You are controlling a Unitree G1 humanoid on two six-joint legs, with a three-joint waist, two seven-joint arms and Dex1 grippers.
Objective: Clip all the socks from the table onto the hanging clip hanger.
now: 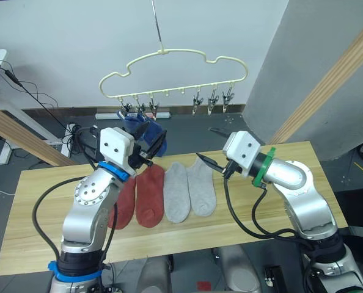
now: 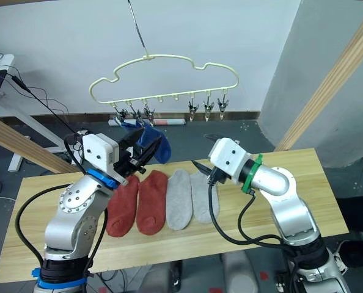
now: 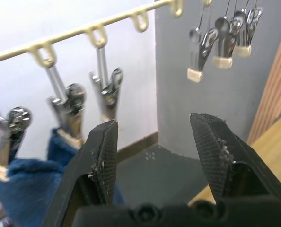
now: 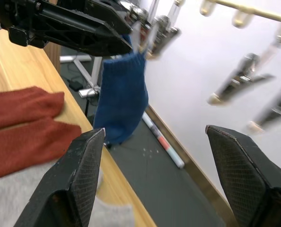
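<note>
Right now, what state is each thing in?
Left gripper: open, empty, raised near the clips.
Right gripper: open, empty.
Blue socks: hanging from the clip hanger.
Red socks: flat on the table.
Grey socks: flat on the table.

Lab: loose cables (image 1: 38,101), bare wall, desk leg (image 1: 4,149).

Two rust-red socks (image 1: 137,196) and two light grey socks (image 1: 189,190) lie flat side by side, toes toward six o'clock, on the light wooden table (image 1: 41,226), while blue socks (image 2: 150,141) hang clipped at the nine o'clock end of the cream cloud-shaped clip hanger (image 1: 169,76).
</note>
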